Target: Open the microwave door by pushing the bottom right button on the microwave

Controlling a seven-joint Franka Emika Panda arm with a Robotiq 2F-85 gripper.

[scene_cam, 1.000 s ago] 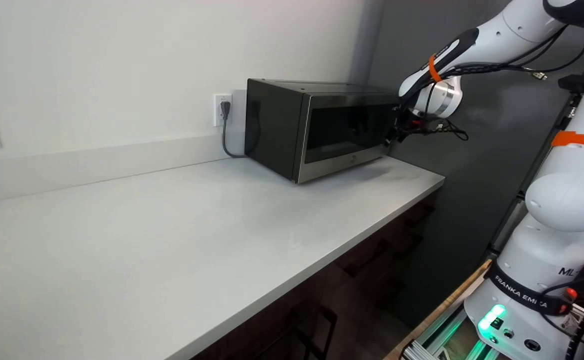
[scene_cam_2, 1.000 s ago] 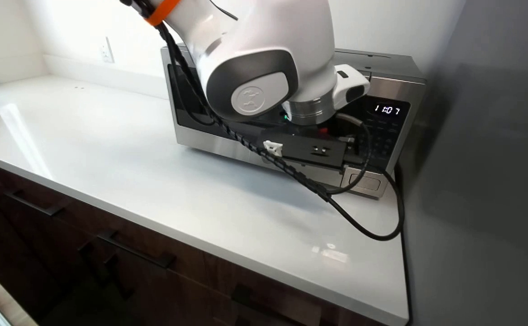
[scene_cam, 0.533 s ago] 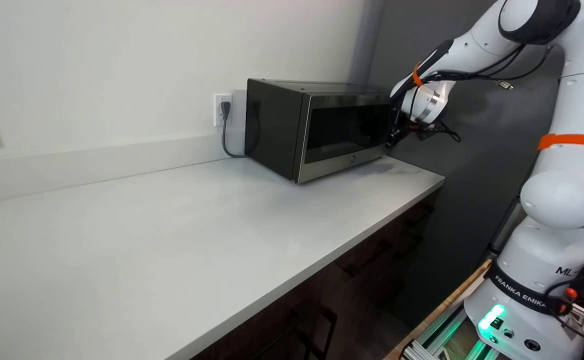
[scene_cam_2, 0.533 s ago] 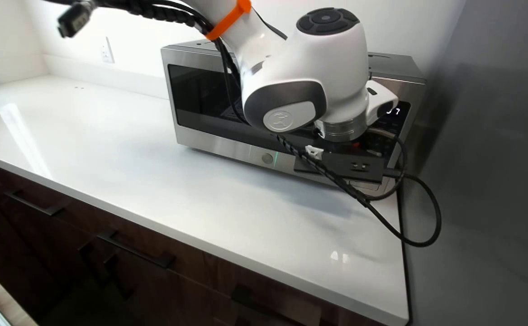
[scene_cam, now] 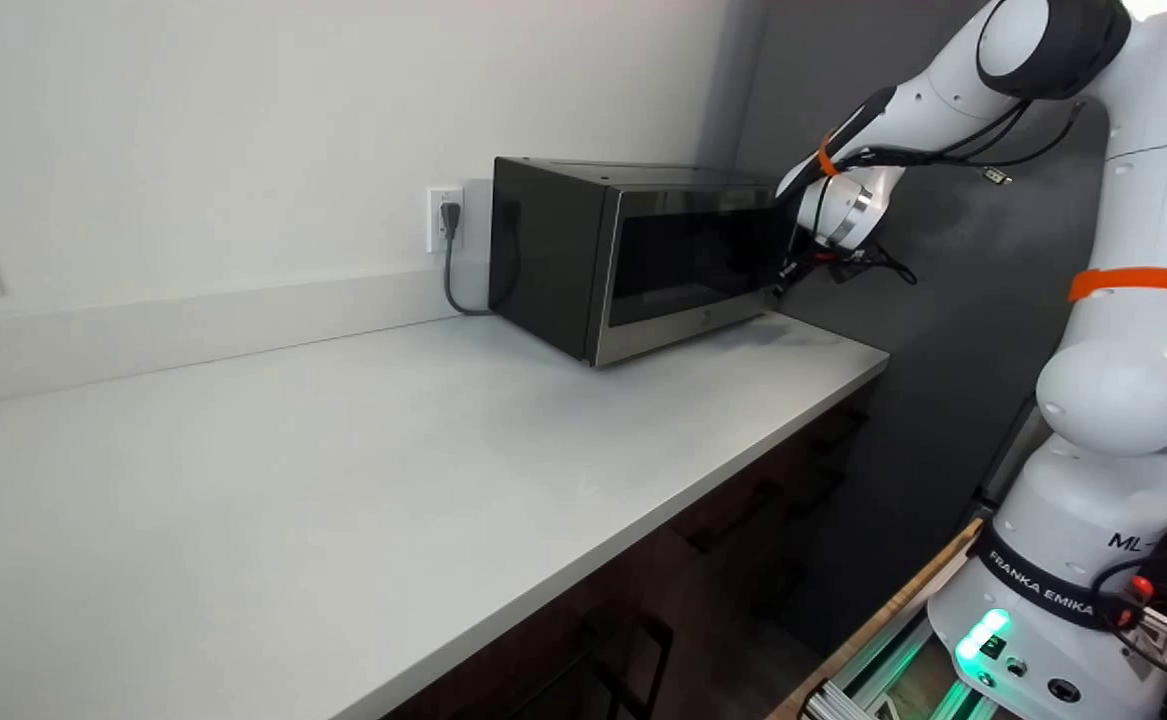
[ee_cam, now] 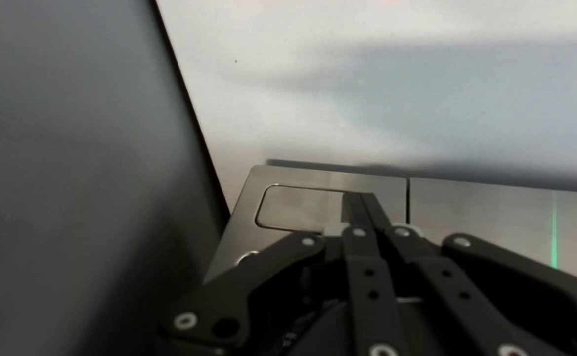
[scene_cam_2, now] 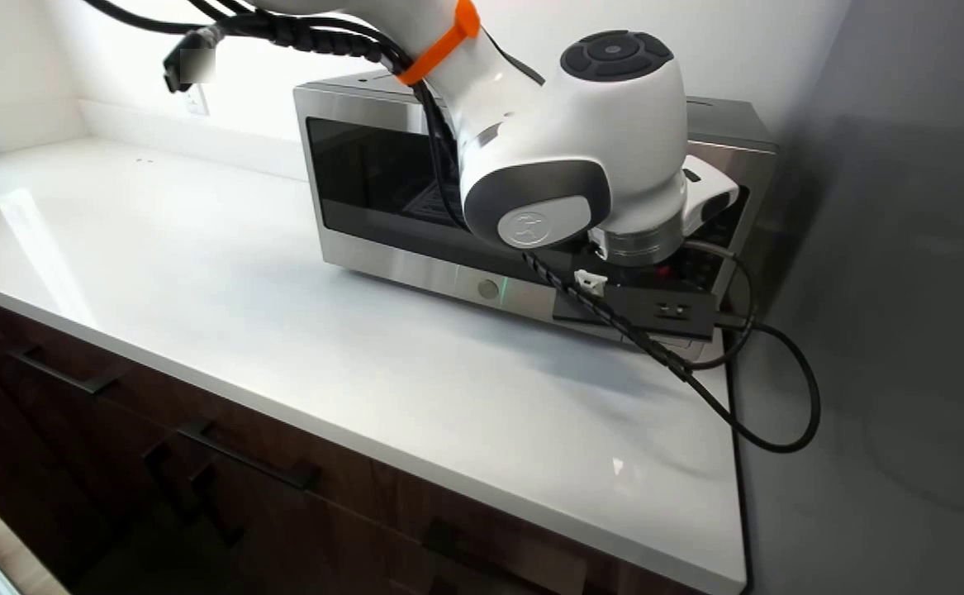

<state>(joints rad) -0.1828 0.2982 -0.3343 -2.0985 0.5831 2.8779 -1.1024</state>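
The microwave (scene_cam: 547,260) sits on the counter in both exterior views, dark-sided with a steel-framed front. Its door (scene_cam_2: 366,173) lies flush with the front, closed. At the lower right corner, the wrist view gives the rectangular steel button (ee_cam: 295,207), outlined by a thin groove. My gripper (ee_cam: 360,196) is shut, its two fingers side by side with nothing between them. The fingertips overlap the right end of the button in that view; whether they touch it I cannot tell. In an exterior view the gripper's dark body (scene_cam_2: 655,311) hides most of the button and the keypad.
A grey panel (scene_cam_2: 878,330) rises close beside the microwave's right side. The white counter (scene_cam_2: 325,347) runs along the front, above dark drawers with handles (scene_cam_2: 242,454). A loose cable (scene_cam_2: 812,405) loops from the gripper near the panel. A power cord (scene_cam: 450,270) reaches the wall outlet.
The arm has moved toward the microwave's lower right corner, mostly in the first half-second and only slightly since. In an exterior view the gripper now hides most of the button, and the arm hides the clock display.
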